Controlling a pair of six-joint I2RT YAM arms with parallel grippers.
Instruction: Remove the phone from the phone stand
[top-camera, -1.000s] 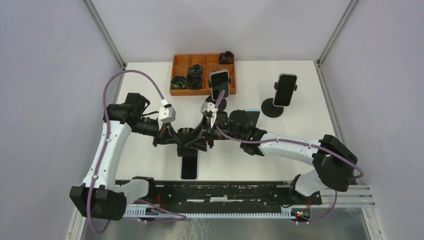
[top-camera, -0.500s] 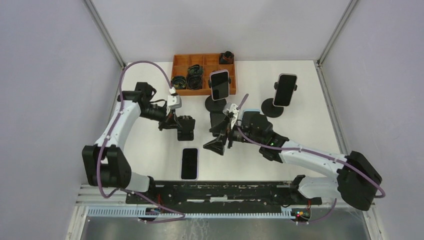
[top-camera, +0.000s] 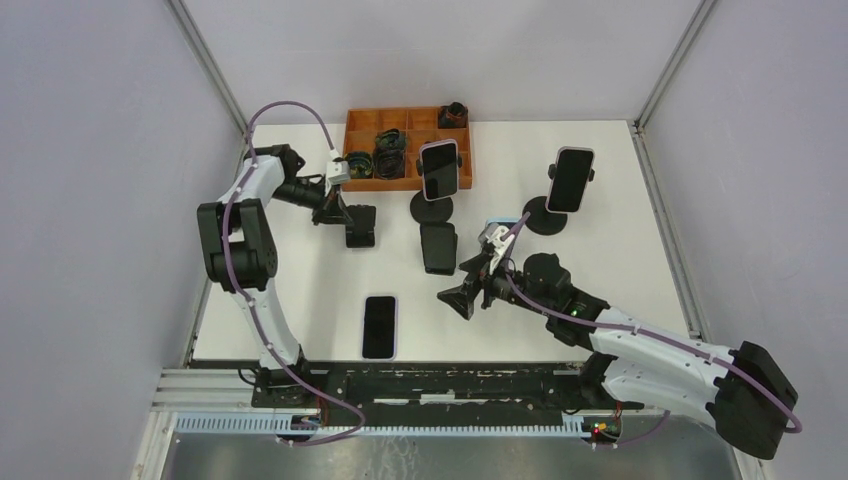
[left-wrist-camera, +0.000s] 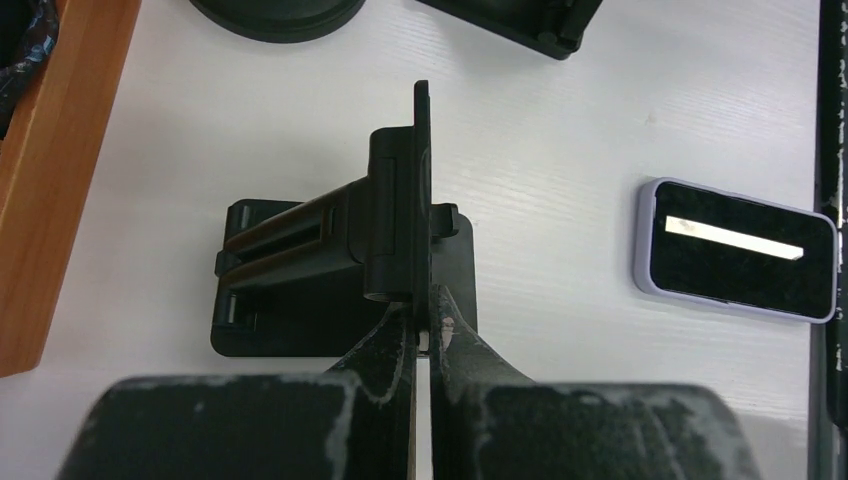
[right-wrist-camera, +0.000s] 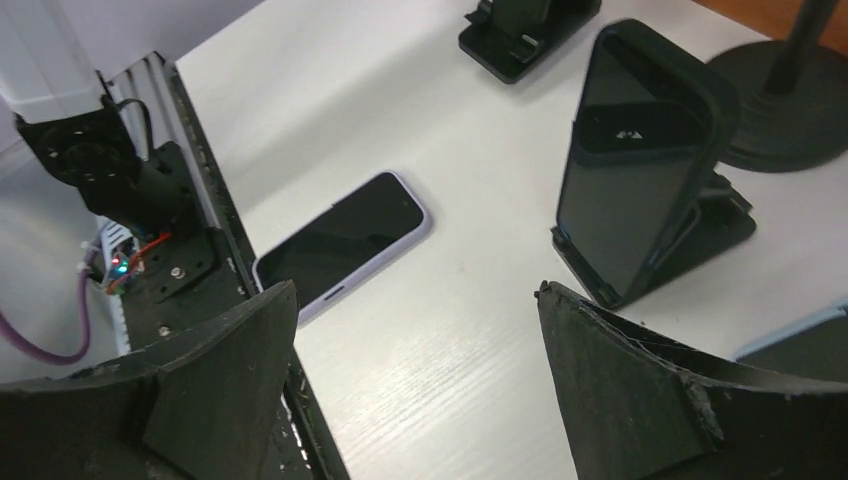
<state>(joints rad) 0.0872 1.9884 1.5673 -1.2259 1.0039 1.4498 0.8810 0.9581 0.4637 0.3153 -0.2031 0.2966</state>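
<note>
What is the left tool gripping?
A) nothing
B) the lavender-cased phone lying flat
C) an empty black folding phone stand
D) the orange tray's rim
C: the left tool is shut on the back plate of the empty black folding phone stand.

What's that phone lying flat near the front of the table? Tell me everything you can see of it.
The lilac-cased smartphone lies flat, face up, on the white table near its front edge, its length running front to back. The glossy screen is dark, catching a streak of light in the left wrist view. The rounded case looks like soft plastic. Only the tabletop touches it.
</note>
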